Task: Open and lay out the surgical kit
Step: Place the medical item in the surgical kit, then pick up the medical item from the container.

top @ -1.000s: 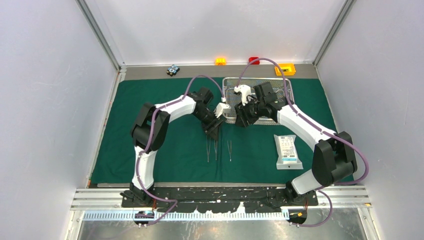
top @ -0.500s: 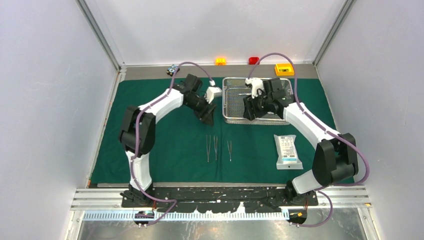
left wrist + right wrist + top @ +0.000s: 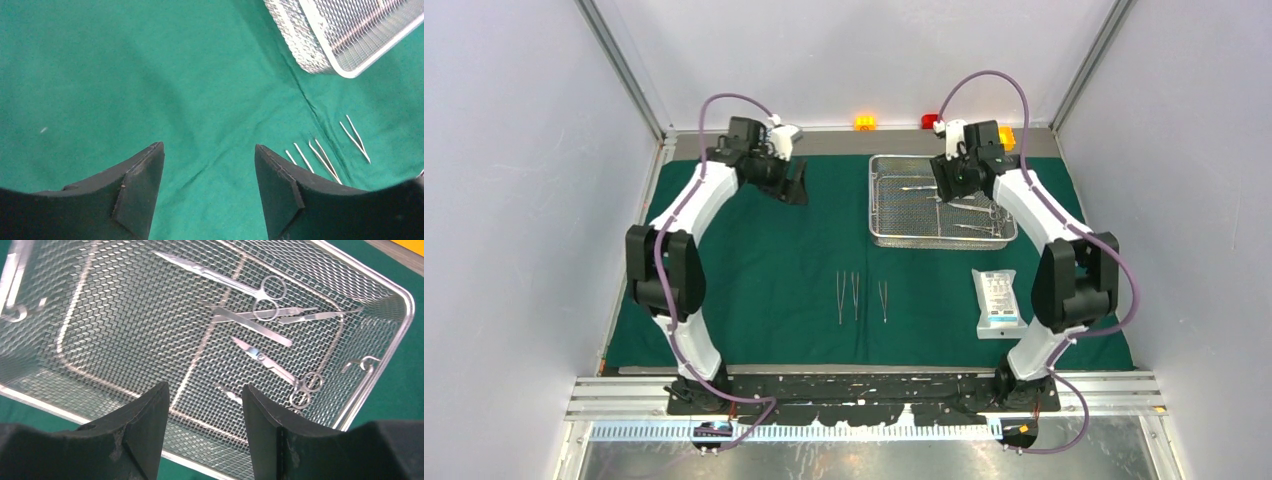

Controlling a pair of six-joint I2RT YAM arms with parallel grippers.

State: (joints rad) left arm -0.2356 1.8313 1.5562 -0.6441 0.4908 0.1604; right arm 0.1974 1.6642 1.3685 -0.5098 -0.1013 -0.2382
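The dark green drape point(image 3: 754, 260) lies flat over the table. On it, at the back right, stands the steel wire-mesh tray point(image 3: 939, 243), with scissors point(image 3: 250, 287) and several slim instruments inside. Three silver tweezers point(image 3: 856, 296) lie side by side on the cloth in front of the tray. The flat white pouch point(image 3: 999, 302) rests at the right. My left gripper point(image 3: 794, 185) hovers open over bare cloth at the back, left of centre, holding nothing point(image 3: 209, 150). My right gripper point(image 3: 944, 185) hangs open above the tray's far side, nothing between its fingers point(image 3: 205, 387).
Behind the drape, on the back ledge, sit an orange block point(image 3: 864, 122), a red block point(image 3: 930, 121) and a yellow box point(image 3: 1007, 134) partly behind my right arm. White walls close in both sides. A crease point(image 3: 310, 105) runs across the cloth near the tray.
Both arms swung away from the tray's near left corner toward the back: the left to the back of the drape, left of centre, the right over the tray's far side. Both jaws widened.
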